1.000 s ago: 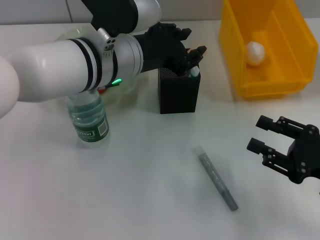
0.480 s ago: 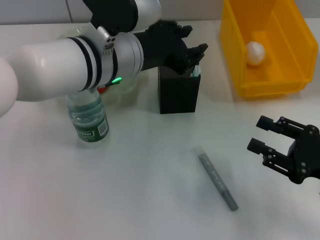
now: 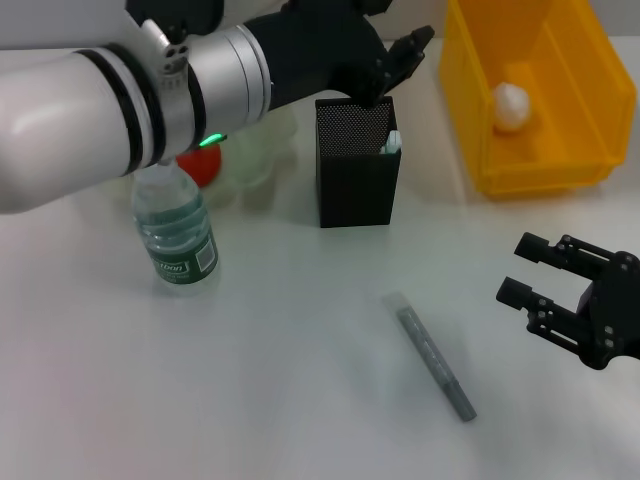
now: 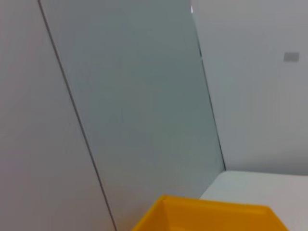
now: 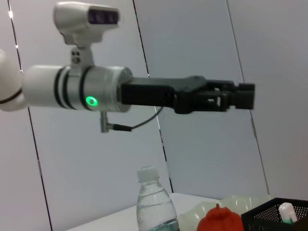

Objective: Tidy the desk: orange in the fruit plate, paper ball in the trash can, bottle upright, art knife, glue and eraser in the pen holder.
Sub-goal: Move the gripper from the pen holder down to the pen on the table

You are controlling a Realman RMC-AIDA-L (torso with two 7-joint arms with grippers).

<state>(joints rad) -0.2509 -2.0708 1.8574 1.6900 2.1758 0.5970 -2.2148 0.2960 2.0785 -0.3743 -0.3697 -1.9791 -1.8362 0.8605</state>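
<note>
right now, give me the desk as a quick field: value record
left gripper: open, raised above the tall black mesh pen holder
right gripper: open, low at the desk's right side
translucent green glue stick: standing in the pen holder
slim grey art knife: lying on the desk
clear plastic bottle: upright
red-orange orange: in the pale-green glass fruit plate
white paper ball: in the yellow trash can
eraser: not seen

Fruit plate and orange mostly behind the left arm; trash can perhaps edge-cropped
</note>
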